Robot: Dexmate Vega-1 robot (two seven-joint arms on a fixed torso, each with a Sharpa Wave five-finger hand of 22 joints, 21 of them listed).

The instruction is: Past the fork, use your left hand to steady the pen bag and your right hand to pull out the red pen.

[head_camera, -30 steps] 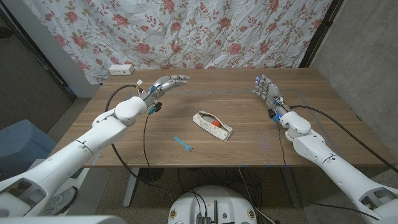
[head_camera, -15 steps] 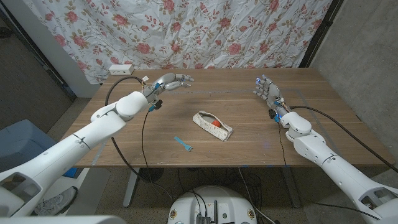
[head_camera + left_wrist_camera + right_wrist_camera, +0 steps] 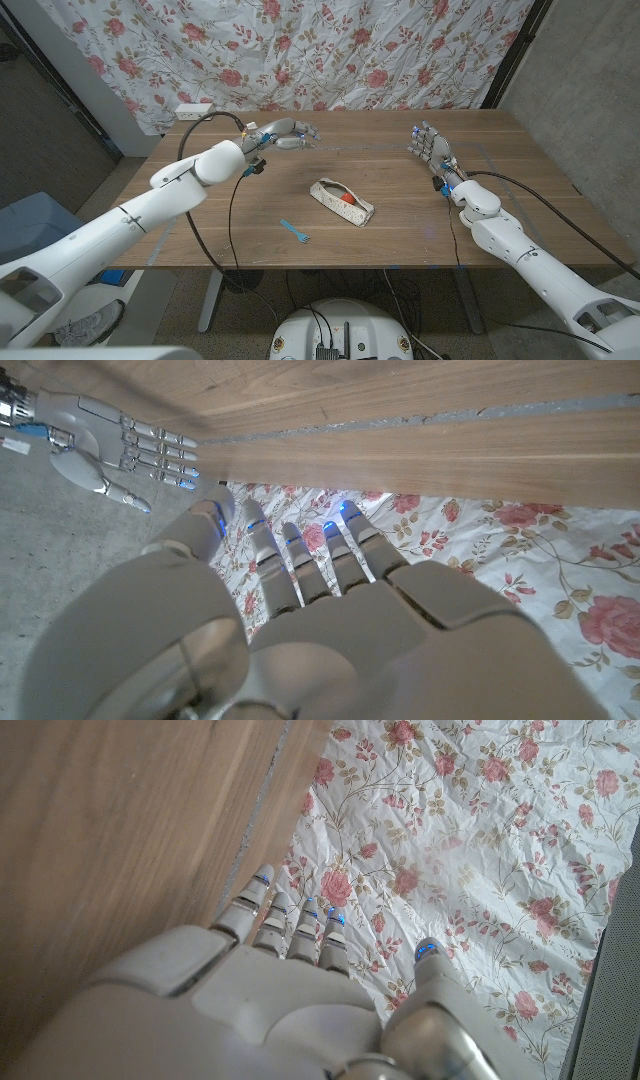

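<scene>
pen bag (image 3: pixel 342 203): lies slanted near the middle of the table (image 3: pixel 400 235), its open mouth showing a red pen (image 3: pixel 344 199) inside.
fork (image 3: pixel 295 231): small and blue, on the table just near and left of the pen bag, apart from it.
left hand (image 3: pixel 286 134): above the far left part of the table, well apart from the bag, fingers loosely parted and curved, holding nothing.
right hand (image 3: pixel 428 143): over the far right part, palm upright, fingers straight and a little spread, empty.
backdrop: flowered cloth (image 3: pixel 300 50) behind the table.
</scene>
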